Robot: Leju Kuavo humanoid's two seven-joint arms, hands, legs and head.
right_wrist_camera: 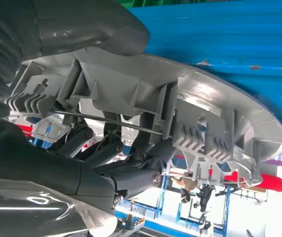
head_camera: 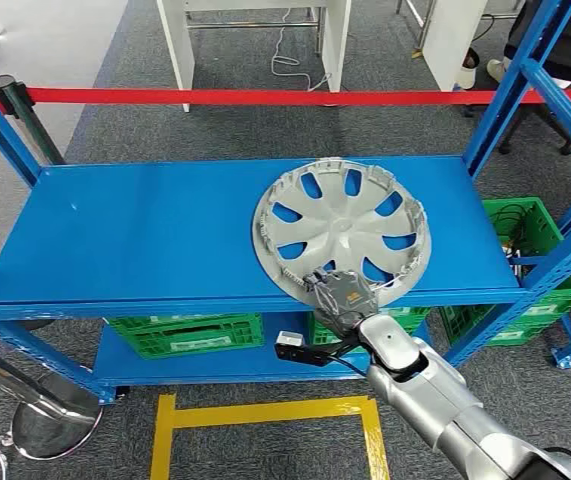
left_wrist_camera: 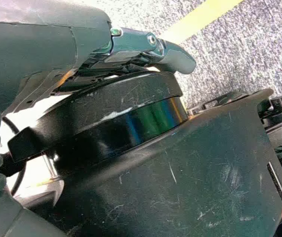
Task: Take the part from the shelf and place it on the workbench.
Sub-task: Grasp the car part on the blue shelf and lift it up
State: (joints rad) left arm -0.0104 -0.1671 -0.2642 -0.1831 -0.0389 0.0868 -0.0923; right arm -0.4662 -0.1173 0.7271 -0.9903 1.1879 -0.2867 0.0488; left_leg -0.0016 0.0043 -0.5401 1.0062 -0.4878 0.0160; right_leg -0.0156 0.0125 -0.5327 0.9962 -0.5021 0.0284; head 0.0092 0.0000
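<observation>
Item: hubcap (head_camera: 341,228), silver, round, slotted, laid inner face up on the blue shelf (head_camera: 138,225), toward the 3 o'clock end of the top deck, its near rim overhanging the front edge at about 6 o'clock. Being round, it has no long axis; the flat plane is level with the deck. Right hand (head_camera: 340,296): placed at the hubcap's 6 o'clock rim, directly below the centre in the head view; in the right wrist view the thumb (right_wrist_camera: 91,29) is seen over one face of the rim and the dark fingers (right_wrist_camera: 132,173) curled under the ribbed inner face, so the rim is judged to be gripped between them, closed down to the thickness of the rim. The part therefore lies toward 12 o'clock from the hand, and a lift with a pull toward 6 o'clock is what the coming move is judged to turn on. The right arm is the nearer one. Left hand (left_wrist_camera: 146,49): seen in the left wrist view over grey carpet and a yellow floor line, nothing seen in it; how far open cannot be told. Also noted: green crates (head_camera: 184,333) on the lower deck, red barrier tape (head_camera: 267,97) beyond. Writing, brands, labels: none legible.
</observation>
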